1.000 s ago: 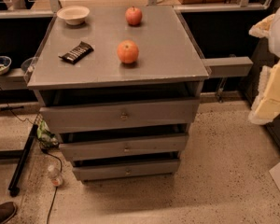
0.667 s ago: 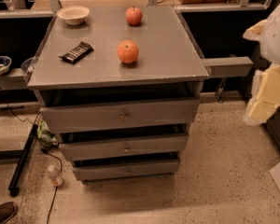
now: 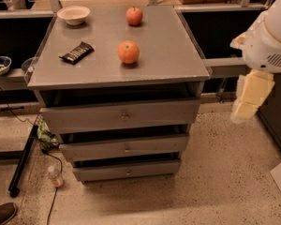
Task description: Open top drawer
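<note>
The top drawer is the widest of three grey drawers under the cabinet top, with a small round metal knob at its centre. Its front sits close under the cabinet top with a dark gap above it. My white arm comes in from the right edge, and my gripper hangs as a cream-coloured piece to the right of the cabinet. It is level with the top drawer and apart from it.
On the cabinet top lie an apple, an orange, a dark snack bar and a white bowl. Two narrower drawers sit below. A bottle, cables and a black stand leg are on the floor at left.
My arm and gripper have moved a little to the left, closer to the cabinet's right side. The drawers and the things on top have not moved.
</note>
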You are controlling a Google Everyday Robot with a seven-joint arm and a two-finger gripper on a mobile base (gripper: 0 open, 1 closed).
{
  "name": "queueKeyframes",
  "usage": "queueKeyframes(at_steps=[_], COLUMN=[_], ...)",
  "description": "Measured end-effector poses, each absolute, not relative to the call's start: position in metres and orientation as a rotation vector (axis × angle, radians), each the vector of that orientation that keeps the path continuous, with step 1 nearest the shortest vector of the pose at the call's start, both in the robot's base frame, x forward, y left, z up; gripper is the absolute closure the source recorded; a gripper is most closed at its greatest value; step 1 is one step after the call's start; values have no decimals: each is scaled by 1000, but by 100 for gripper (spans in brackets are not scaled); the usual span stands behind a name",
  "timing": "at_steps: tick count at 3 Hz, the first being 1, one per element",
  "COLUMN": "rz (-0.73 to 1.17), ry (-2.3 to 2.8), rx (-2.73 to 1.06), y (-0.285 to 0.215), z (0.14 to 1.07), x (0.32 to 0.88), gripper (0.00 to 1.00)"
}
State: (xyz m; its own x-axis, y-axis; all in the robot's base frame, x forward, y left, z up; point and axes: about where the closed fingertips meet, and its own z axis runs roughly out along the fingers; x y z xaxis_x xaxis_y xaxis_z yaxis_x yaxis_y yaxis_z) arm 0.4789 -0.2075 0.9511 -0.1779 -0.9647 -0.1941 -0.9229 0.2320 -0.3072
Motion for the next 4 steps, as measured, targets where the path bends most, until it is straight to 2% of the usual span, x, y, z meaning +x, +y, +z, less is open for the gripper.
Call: queueKeyframes(at_steps=[4], rz=[-25], ry=[2169], rx=[-1788], y=[-189], z=[889], x=[492], gripper=[0])
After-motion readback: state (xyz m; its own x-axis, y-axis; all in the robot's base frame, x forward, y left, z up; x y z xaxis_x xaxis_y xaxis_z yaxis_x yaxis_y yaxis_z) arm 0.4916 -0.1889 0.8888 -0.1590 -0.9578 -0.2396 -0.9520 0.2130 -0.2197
